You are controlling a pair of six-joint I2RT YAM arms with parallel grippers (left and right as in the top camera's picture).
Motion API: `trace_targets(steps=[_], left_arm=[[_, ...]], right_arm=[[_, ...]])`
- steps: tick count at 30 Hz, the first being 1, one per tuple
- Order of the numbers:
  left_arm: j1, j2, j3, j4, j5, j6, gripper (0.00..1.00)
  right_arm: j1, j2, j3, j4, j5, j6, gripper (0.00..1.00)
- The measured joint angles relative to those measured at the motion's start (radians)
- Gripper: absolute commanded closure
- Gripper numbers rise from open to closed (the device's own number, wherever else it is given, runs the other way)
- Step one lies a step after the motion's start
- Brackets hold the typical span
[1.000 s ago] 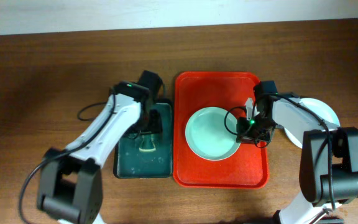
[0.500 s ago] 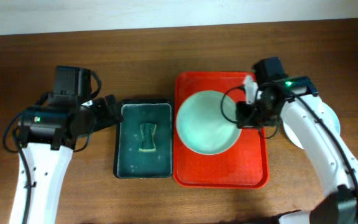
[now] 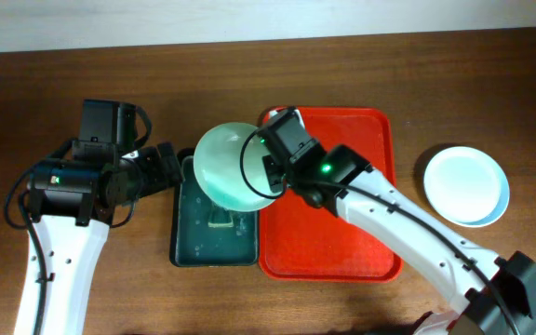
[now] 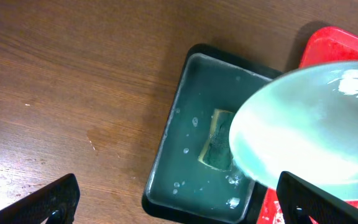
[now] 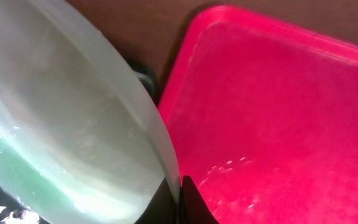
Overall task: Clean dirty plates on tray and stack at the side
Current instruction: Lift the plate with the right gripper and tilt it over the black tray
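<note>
Wooden table (image 3: 342, 65), plate (image 3: 223, 163) in right hand (image 3: 269, 180) over green tray (image 3: 186, 247) rim

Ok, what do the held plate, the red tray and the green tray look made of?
Held plate: pale mint, slightly translucent with soft glare, so probably plastic or melamine; glazed ceramic can't be excluded. Red tray: smooth, glossy, uniform red with a rounded moulded rim, likely plastic. Green tray: dark and thin-walled, wet and shiny inside, likely plastic too.
</note>
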Motion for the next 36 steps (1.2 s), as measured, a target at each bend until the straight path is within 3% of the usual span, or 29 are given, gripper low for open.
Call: trace_targets(steps=[20, 36], left_arm=[[0.0, 0.0, 0.0, 0.0, 0.0, 0.0, 0.01], [0.0, 0.0, 0.0, 0.0, 0.0, 0.0, 0.01]], right_arm=[[0.319, 0.0, 0.0, 0.051, 0.615, -0.105, 0.96], [0.348, 0.0, 0.0, 0.054, 0.705, -0.108, 0.96]])
